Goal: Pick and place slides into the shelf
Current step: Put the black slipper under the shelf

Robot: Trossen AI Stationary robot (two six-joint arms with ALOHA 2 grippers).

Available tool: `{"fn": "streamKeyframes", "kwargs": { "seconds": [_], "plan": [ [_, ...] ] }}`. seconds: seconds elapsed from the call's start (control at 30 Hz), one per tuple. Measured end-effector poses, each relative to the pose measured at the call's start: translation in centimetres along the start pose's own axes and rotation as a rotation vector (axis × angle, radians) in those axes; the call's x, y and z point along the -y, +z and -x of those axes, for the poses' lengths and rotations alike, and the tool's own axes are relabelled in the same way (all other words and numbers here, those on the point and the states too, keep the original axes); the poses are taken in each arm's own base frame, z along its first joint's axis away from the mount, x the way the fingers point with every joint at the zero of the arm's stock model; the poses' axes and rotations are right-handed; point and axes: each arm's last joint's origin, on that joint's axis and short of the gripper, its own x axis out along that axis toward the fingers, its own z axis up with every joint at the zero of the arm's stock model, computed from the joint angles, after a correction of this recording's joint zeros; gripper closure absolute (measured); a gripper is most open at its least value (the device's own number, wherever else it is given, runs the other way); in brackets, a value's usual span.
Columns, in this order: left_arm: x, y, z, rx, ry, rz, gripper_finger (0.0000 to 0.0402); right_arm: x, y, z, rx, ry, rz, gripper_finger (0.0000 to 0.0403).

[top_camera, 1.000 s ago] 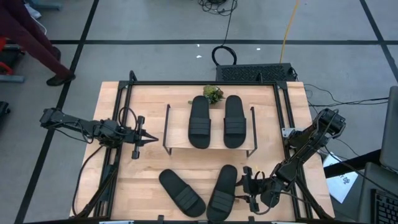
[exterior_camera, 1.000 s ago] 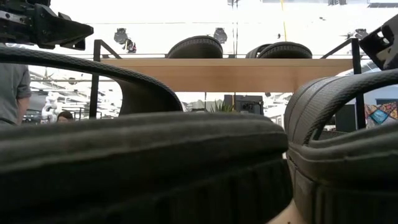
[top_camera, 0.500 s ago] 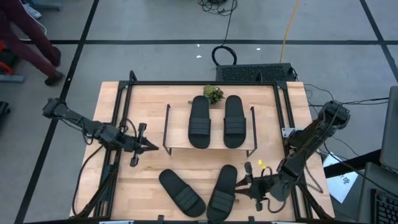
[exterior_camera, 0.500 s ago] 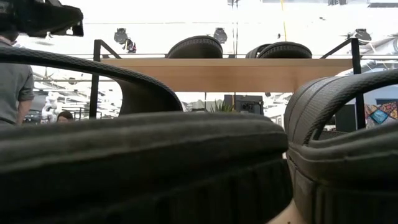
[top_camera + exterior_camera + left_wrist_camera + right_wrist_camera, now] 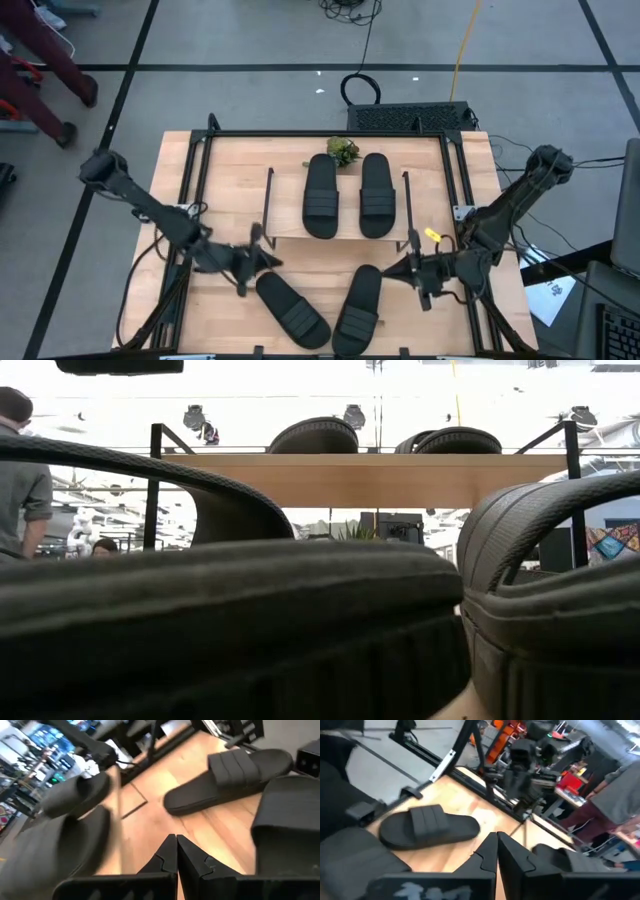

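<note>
Four slides (image 5: 321, 196) (two atop shelf (image 5: 290, 228), two on table (image 5: 220, 190)).

2 black slides (image 5: 342, 194) sit flat, side by side, on the shelf (image 5: 290, 232). 2 more slides (image 5: 325, 306) lie on the table, between the left gripper (image 5: 272, 261) and the right gripper (image 5: 388, 268).

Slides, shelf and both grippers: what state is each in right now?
Slides on the shelf: two, flat on the top board, side by side.
Left slide on the table: flat, not gripped.
Right slide on the table: flat, not gripped.
Shelf: upright; lower tier hidden.
Left gripper: fingers shut, empty, by the left slide.
Right gripper: fingers shut, empty, by the right slide.
</note>
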Motion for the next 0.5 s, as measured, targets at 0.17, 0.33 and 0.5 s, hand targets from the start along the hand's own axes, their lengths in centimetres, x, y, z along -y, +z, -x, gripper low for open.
{"fn": "streamKeyframes", "kwargs": {
  "seconds": [0.17,0.33,0.5],
  "plan": [
    [2.0,3.3,-2.5,-0.065,-0.068,-0.024,0.0401,0.4,-1.1,0.6,-0.008,-0.008,0.015,0.0402],
    [3.5,6.5,-3.8,-0.123,-0.098,-0.041,0.0401,0.9,-1.7,1.5,0.055,-0.027,-0.040,0.0402],
    [4.4,8.9,-6.0,-0.107,-0.040,-0.024,0.0401,1.4,-2.5,2.5,0.112,-0.051,-0.082,0.0402]
  ]
}}
